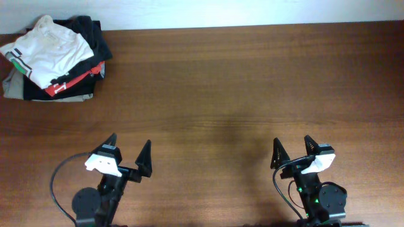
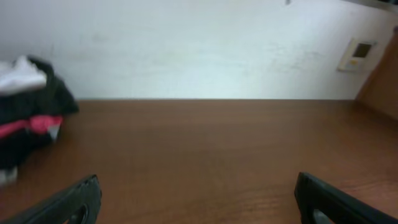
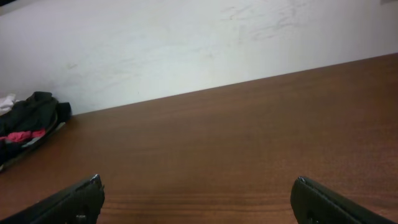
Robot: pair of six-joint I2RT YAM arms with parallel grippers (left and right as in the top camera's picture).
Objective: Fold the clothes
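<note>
The white T-shirt lies folded on top of a pile of clothes at the table's far left corner, a small green-and-red mark at its left edge. A bit of it shows at the left edge of the left wrist view and of the right wrist view. My left gripper is open and empty near the front edge, far from the pile. It also shows in its wrist view. My right gripper is open and empty at the front right, also seen in its wrist view.
Under the white shirt lie a black shirt with white and red print and a grey-olive folded garment. The brown wooden table stretches between the pile and the grippers. A white wall runs behind the far edge.
</note>
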